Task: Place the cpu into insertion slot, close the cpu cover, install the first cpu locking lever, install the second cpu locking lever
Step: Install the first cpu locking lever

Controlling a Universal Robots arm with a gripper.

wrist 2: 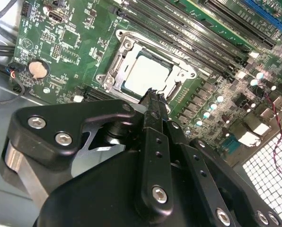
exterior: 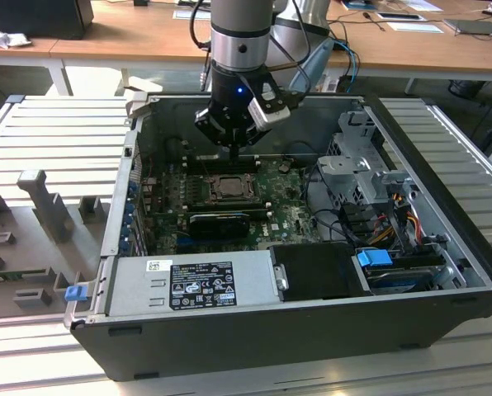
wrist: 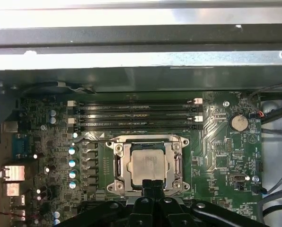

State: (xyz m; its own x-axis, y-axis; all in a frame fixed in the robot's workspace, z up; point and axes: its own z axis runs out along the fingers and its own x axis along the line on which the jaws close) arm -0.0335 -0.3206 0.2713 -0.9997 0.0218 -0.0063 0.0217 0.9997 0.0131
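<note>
The cpu [wrist: 149, 165] [wrist 2: 148, 73] lies flat with its pale metal face up in the insertion slot [wrist: 110, 187] on the green motherboard. The silvery cpu cover [wrist: 131, 150] [wrist 2: 116, 64] lies down over the slot, framing the chip. A thin lever wire [wrist: 91, 141] runs along one side of the slot. My gripper [wrist: 153, 185] [wrist 2: 154, 96] [exterior: 234, 153] hangs just above the slot's edge, its two black fingers shut together with nothing between them. In the exterior view the slot [exterior: 229, 188] sits directly below the fingertips.
The open computer case [exterior: 444, 247] surrounds the board. A grey power supply box [exterior: 192, 285] lies at the front, with a drive cage [exterior: 357, 165] and cables [exterior: 395, 210] on the exterior view's right. Long memory slots [wrist: 138, 116] run beside the socket.
</note>
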